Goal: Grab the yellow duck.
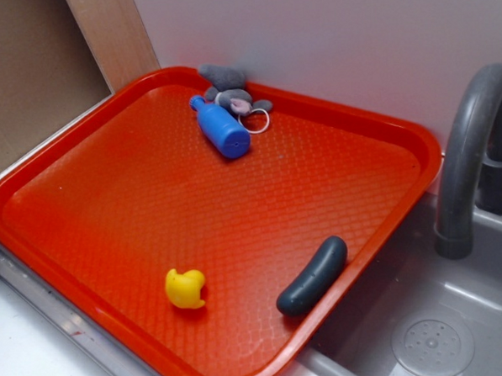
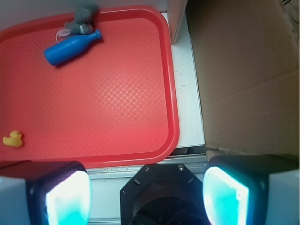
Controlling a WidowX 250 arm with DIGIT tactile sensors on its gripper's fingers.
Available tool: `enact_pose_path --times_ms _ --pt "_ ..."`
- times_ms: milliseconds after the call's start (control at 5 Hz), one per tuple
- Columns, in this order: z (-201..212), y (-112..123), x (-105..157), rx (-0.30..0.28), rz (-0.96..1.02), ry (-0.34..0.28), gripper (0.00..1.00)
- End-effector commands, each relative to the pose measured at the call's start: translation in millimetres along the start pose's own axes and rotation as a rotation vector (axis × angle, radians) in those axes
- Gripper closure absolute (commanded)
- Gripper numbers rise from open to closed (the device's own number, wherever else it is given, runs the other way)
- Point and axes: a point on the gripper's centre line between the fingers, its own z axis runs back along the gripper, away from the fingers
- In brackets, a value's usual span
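Nearest the wrist camera, the gripper (image 2: 146,192) hangs with its two fingers (image 2: 61,194) spread wide apart at the bottom corners of the picture, holding nothing, poised off the edge of the red tray (image 2: 171,117) over a white ledge. On that tray the yellow duck (image 2: 12,138) sits small near one edge, well apart from the gripper, with bare tray surface all around it. From the exterior view the duck (image 1: 185,288) rests close to the tray's (image 1: 340,116) near rim, and a dark grey sausage-shaped toy (image 1: 313,276) lies near it, tilted against the rim on the sink side, not touching the duck. At the tray's far side a blue bottle (image 1: 221,128) lies on its side, touching a grey plush toy (image 1: 233,92) tucked against the rim; both are well clear of the duck. The wrist view shows the bottle (image 2: 70,47) and the plush (image 2: 82,21) too, but the sausage toy falls outside it. Only the exterior view shows the grey faucet (image 1: 472,155) and the sink basin (image 1: 426,322) just beside the tray, while the gripper itself appears only in the wrist view. A brown cardboard panel (image 2: 248,75) stands beside the tray, past the white ledge.
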Motion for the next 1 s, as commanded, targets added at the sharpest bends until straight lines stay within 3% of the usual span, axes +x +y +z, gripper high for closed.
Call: enact_pose_path --times_ms 0,200,600,800 --pt "0.0 0.0 0.0 0.000 0.000 0.000 0.00" --pt "-3.2 -31.7 10.5 0.005 -0.005 -0.011 0.00" --pt "-20.6 -122.9 24.3 -0.086 -0.028 -0.015 0.00" --pt "-33.7 -170.8 22.5 -0.153 -0.082 0.050 0.00"
